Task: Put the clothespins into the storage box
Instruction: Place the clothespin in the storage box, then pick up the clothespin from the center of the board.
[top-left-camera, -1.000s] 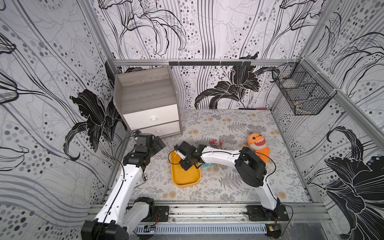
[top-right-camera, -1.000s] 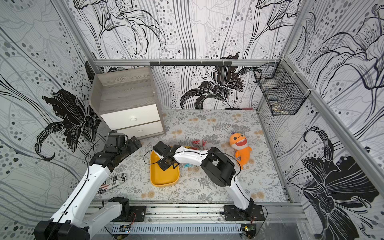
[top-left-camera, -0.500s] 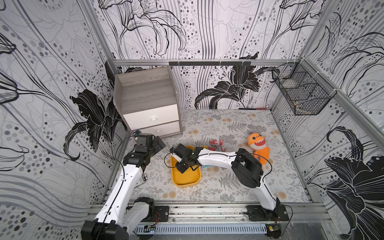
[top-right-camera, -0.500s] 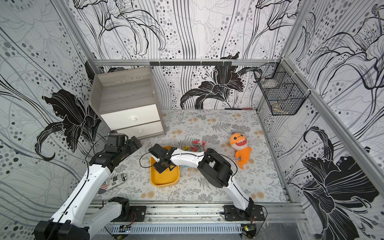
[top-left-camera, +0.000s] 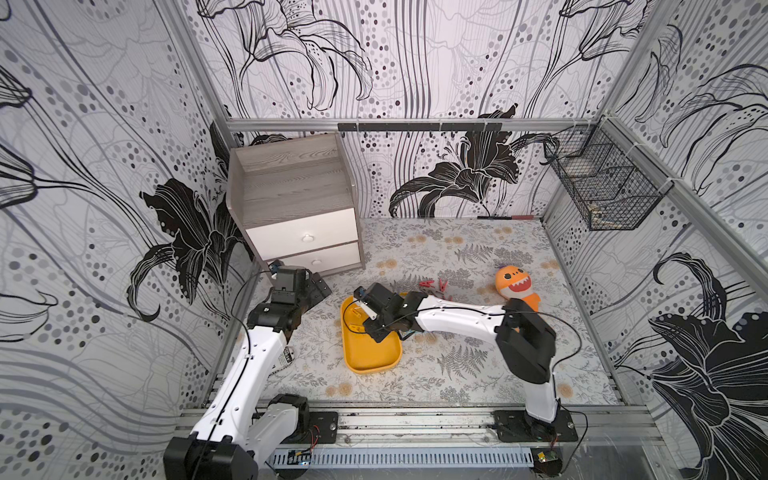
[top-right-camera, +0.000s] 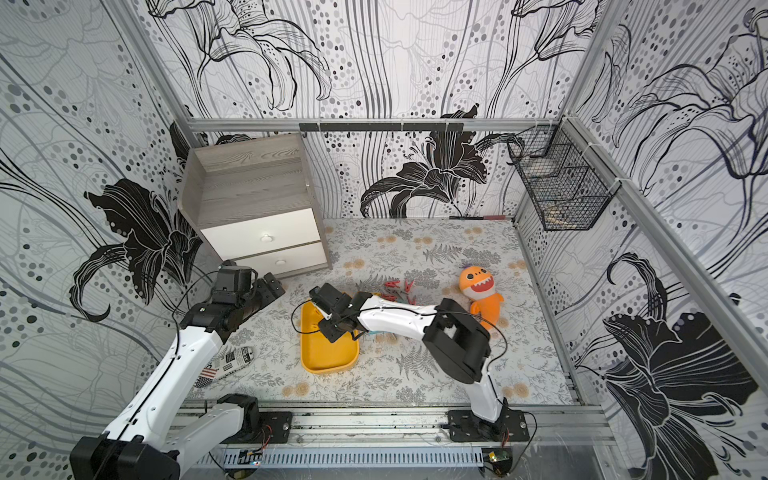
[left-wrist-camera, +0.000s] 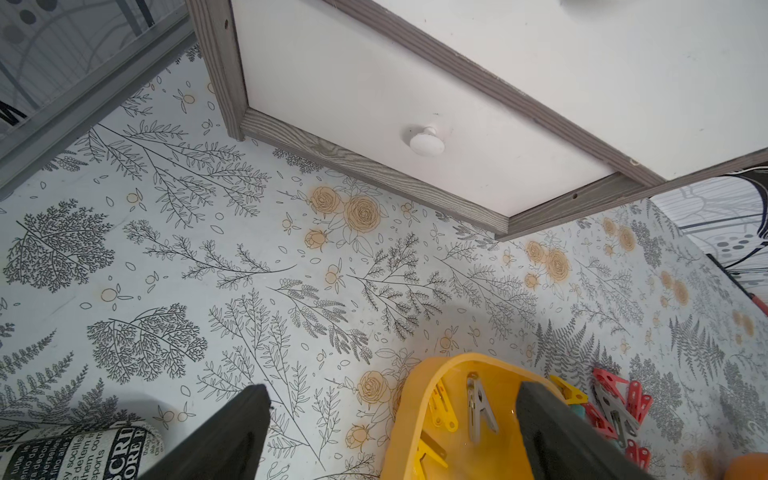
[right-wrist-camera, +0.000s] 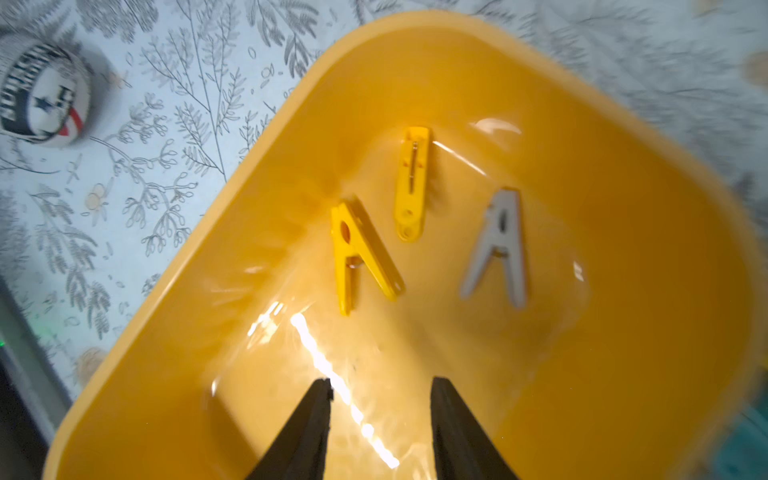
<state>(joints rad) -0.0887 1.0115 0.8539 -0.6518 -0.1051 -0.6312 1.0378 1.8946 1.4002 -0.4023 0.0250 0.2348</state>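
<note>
At the near end of the storage box the floor is bare. Above the middle of the box the right gripper points down into it. Its jaws were pinched together a second ago and now stand partly apart, with nothing between them and only the glossy floor of the box showing through the gap. The arm has barely shifted over the box in that time, so the change is a release rather than a reach.

Just beyond the jaws, three clothespins lie loose on the floor of the box: a yellow clothespin spread in a V, a second yellow clothespin lying on edge, and a grey clothespin. The wrist view is smeared, so I cannot tell which one has just been dropped. My reading is that one more peg is now delivered.

Past the far end of the box, a cluster of red and grey clothespins waits on the table, so most of the job remains. Off the box's far corner, the left gripper hangs wide open and empty, as it did before.
</note>
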